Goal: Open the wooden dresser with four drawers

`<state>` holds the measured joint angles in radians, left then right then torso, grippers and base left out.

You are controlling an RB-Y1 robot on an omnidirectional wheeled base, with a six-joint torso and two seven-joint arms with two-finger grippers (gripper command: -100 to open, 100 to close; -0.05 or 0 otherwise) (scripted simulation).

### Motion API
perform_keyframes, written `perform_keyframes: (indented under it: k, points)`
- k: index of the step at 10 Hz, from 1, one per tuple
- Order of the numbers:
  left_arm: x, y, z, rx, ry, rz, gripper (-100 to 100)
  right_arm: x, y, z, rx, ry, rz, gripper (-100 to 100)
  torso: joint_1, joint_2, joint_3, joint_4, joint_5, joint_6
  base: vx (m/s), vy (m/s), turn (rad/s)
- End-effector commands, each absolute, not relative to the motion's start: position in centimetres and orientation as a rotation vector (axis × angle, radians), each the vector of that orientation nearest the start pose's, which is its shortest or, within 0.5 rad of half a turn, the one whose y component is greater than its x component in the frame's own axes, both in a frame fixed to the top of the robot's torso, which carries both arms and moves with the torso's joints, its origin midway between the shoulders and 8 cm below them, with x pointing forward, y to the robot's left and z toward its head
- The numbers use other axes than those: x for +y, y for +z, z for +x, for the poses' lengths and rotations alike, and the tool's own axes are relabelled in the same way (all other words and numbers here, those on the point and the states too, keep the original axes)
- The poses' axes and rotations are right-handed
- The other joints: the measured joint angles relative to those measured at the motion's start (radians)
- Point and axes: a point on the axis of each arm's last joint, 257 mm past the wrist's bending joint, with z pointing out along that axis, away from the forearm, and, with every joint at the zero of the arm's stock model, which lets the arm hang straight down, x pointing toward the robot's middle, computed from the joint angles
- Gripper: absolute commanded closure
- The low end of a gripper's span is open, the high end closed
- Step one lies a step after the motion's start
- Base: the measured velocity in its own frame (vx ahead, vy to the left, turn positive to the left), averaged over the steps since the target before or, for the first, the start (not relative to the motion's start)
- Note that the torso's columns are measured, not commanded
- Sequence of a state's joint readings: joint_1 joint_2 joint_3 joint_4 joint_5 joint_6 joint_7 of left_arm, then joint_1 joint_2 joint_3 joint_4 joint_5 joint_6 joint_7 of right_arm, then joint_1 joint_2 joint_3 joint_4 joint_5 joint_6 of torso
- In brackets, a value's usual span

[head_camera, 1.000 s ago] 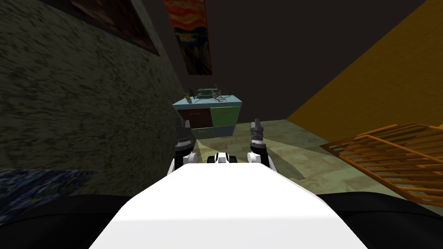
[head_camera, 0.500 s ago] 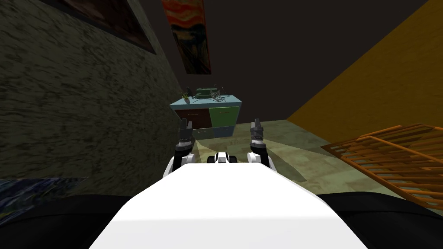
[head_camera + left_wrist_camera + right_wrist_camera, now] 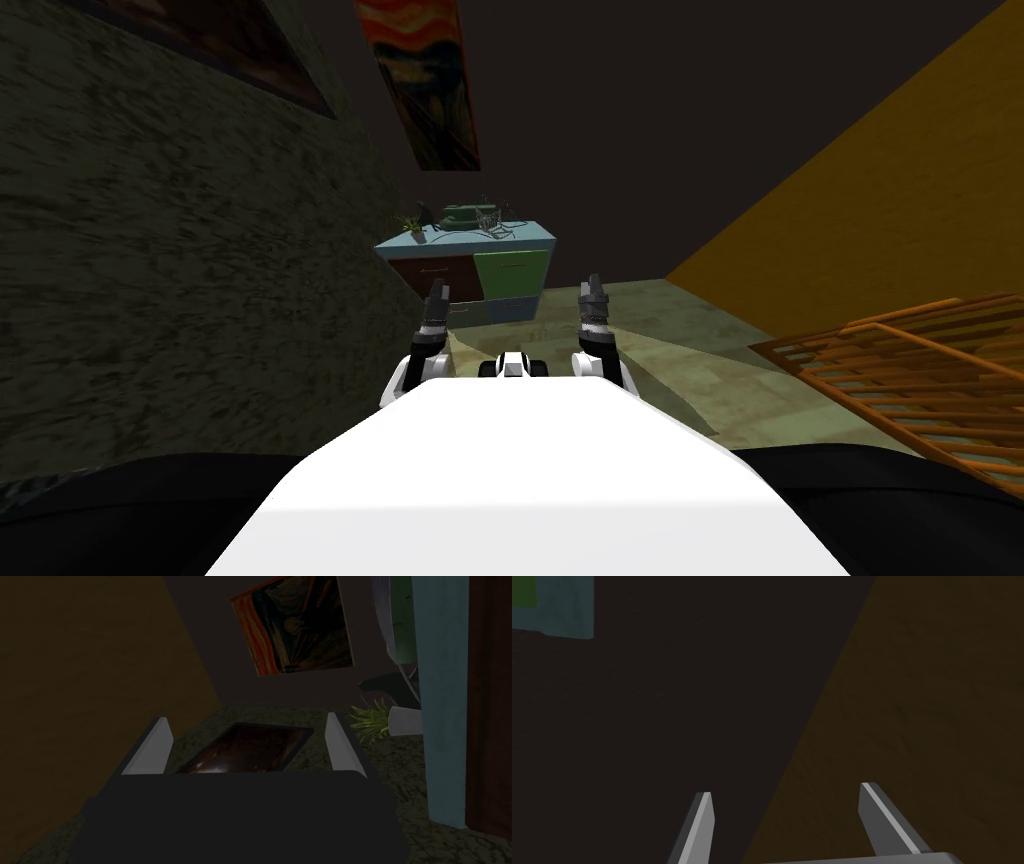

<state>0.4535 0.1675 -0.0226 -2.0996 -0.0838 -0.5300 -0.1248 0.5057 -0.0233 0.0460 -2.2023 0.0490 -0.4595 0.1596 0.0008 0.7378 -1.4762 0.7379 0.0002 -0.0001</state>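
Dresser (image 3: 470, 268) well ahead, likely rigid and heavy. You'd pull the green drawer (image 3: 512, 275) by its thin handle (image 3: 514, 266). Left end effector (image 3: 245, 726), right end effector (image 3: 784, 791): released.

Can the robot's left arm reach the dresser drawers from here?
Probably not yet. The dresser stands well ahead across the floor, beyond the open left gripper. Nothing seems to block the way, so rolling closer should help.

Your left arm (image 3: 424, 350) and right arm (image 3: 598, 345) are white near the body, then dark grey and ribbed further out. The left gripper (image 3: 247, 721) has flat, light grey fingers (image 3: 152, 748) with slanted tips. Just behind the fingers sits a broad dark box (image 3: 240, 811). The right gripper (image 3: 784, 791) has matching blades, thin and pale-edged.
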Motion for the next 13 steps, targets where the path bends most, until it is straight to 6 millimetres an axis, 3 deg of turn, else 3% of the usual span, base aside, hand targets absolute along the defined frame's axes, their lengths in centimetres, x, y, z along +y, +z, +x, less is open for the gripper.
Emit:
perform_keyframes:
  k: [1, 9, 13]
  points:
    - [25.9, -6.3, 38.8, 0.94, -1.109, -0.539, -100, -26.1, -2.2, 36.7, 0.79, 1.141, 0.641, 0, -0.001, 0.002, 0.001, 0.0, 0.0, 0.0, 0.116, -0.123, 0.006]
    - [27.6, -12.5, 41.8, 1.053, -1.021, -0.63, -100, -26.1, -2.2, 36.7, 0.79, 1.142, 0.641, 0, -0.002, -0.001, -0.001, 0.0, -0.001, 0.0, 0.133, -0.099, 0.004]
    - [28.8, -16.8, 43.4, 1.136, -0.956, -0.683, -100, -26.1, -2.2, 36.7, 0.79, 1.142, 0.641, 0, -0.001, -0.001, 0.0, 0.0, -0.001, 0.0, 0.166, -0.119, 0.004]
